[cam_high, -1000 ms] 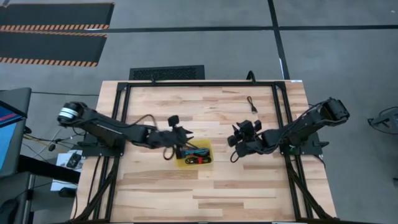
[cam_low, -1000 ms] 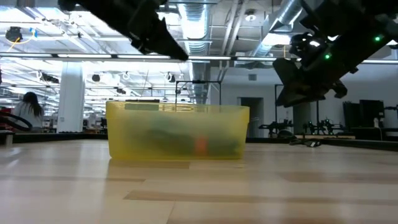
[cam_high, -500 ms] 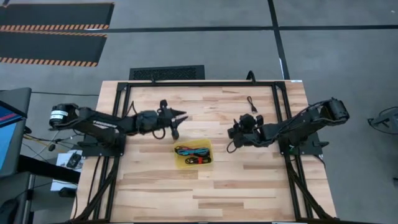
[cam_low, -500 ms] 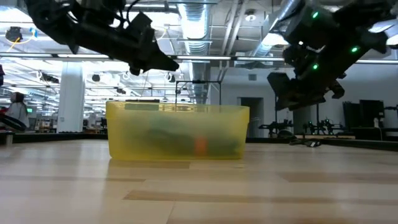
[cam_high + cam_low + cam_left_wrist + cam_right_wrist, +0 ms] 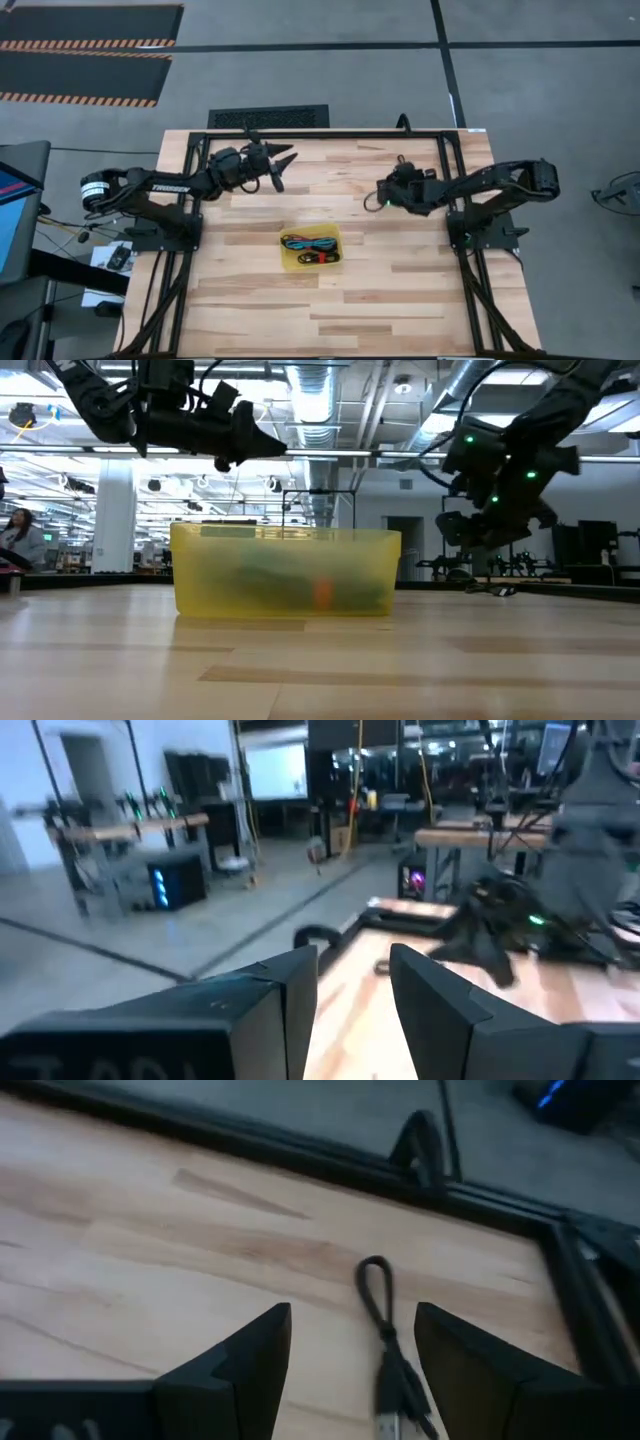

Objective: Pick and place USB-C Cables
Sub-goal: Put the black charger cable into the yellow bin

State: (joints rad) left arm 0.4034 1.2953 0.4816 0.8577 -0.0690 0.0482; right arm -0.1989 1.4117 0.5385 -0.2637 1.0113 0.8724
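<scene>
Right in front of the right claw [image 5: 350,1355], basically lined up with the gap between its two fingers, there's one loose USB-C cable [image 5: 383,1342] lying flat on the tabletop [image 5: 400,290]. It's a thin dark one folded into a narrow loop, and from the wrist camera its long axis runs pretty much straight away from the claw, plug end nearest the fingers and the loop end farther off toward the black frame rail [image 5: 470,1195]. The right claw is spread wide and has nothing in it. It hangs well above the wood, close to the cable but not touching it, as far as I can tell.

The other cables are already in the yellow tray [image 5: 311,247], which sits back toward the middle of the tabletop, well apart from the right claw. I can make out teal, red and dark bundles in there.

The left claw [image 5: 278,165] is way over on the far side of the tray from this cable, lifted up, part open and empty.

So the right arm is clearly the nearer one. My guess is it only needs to drop and ease forward along the cable's length, though a pinch across something that thin could slip.
</scene>
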